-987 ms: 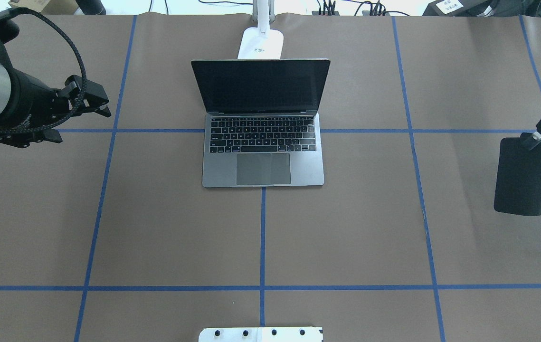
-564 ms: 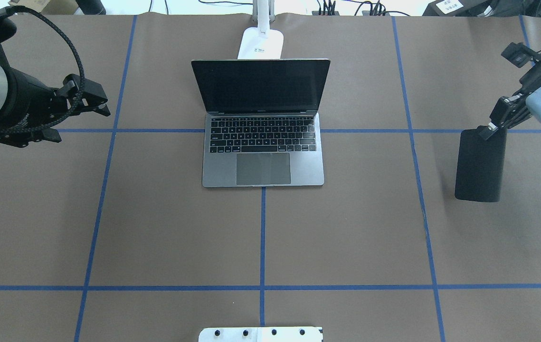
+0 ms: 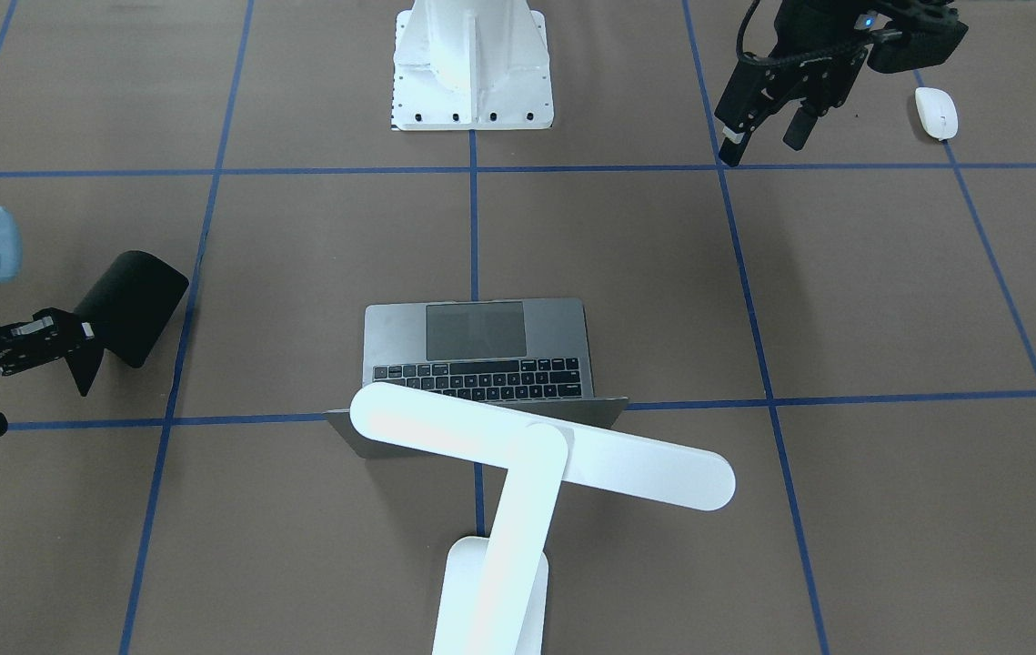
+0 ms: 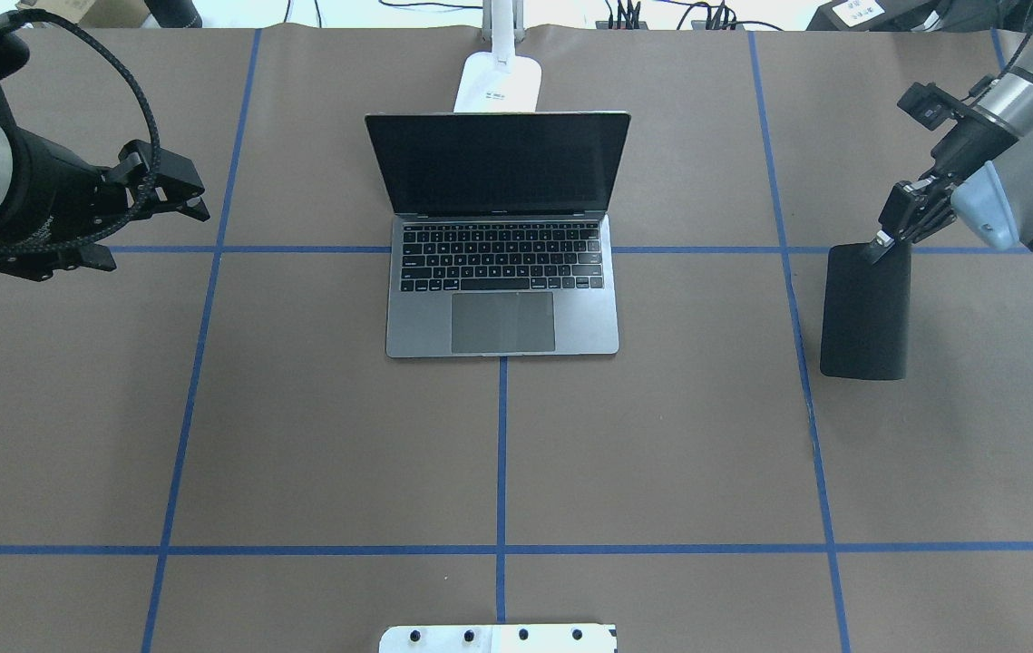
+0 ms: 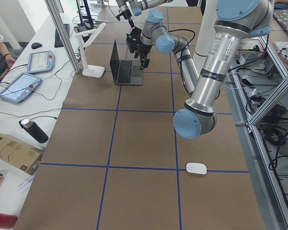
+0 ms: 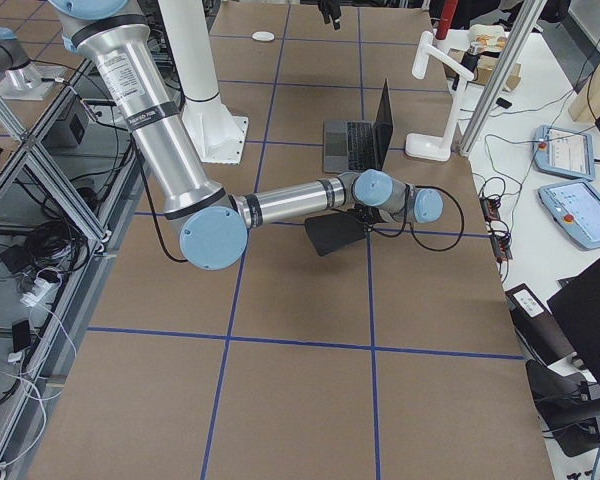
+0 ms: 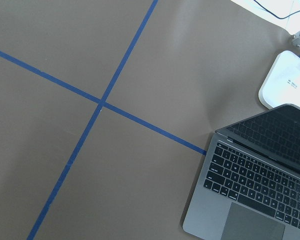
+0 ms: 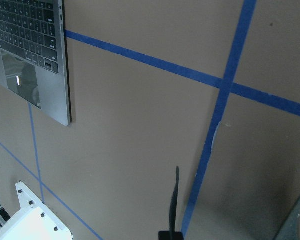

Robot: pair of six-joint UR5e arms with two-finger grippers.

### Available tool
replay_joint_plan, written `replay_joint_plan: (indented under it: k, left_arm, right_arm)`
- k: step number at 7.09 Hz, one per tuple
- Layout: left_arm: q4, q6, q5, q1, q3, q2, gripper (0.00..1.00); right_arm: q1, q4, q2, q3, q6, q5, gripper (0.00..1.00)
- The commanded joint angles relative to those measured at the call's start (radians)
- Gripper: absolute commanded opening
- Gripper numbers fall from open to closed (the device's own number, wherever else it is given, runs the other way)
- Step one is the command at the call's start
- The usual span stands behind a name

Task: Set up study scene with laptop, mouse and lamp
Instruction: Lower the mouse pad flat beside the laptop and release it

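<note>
Off to the right of the laptop [image 4: 502, 299], the right gripper [image 4: 881, 243] is pinched on one edge of a black mat [image 4: 865, 317], which is lifted and curling. It looks thin and floppy, so an edge pinch seems fine. That arm reaches in low, forearm near level. Left gripper [image 3: 761, 141] hovers left of the laptop, jaws apart, empty. Mouse [image 3: 936, 113] sits further left, out past the trackpad edge. It's light and slick I'd guess, so grab across its sides. Lamp [image 3: 540, 446] stands behind the laptop.
</note>
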Motion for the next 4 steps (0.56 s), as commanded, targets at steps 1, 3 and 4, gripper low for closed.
replay_joint_plan:
  k: [1, 3, 4]
  left_arm:
    - [0.0, 0.0, 0.0, -0.002, -0.001, 0.001, 1.0]
    - [0.002, 0.0, -0.001, -0.008, -0.004, -0.001, 1.0]
    - [0.002, 0.0, -0.002, -0.008, -0.012, -0.001, 1.0]
  right_arm:
    - [-0.038, 0.007, 0.063, -0.067, 0.007, 0.025, 0.0]
    - [-0.072, 0.009, 0.12, -0.127, 0.009, 0.06, 0.0]
    - [-0.086, 0.009, 0.138, -0.155, 0.009, 0.088, 0.0]
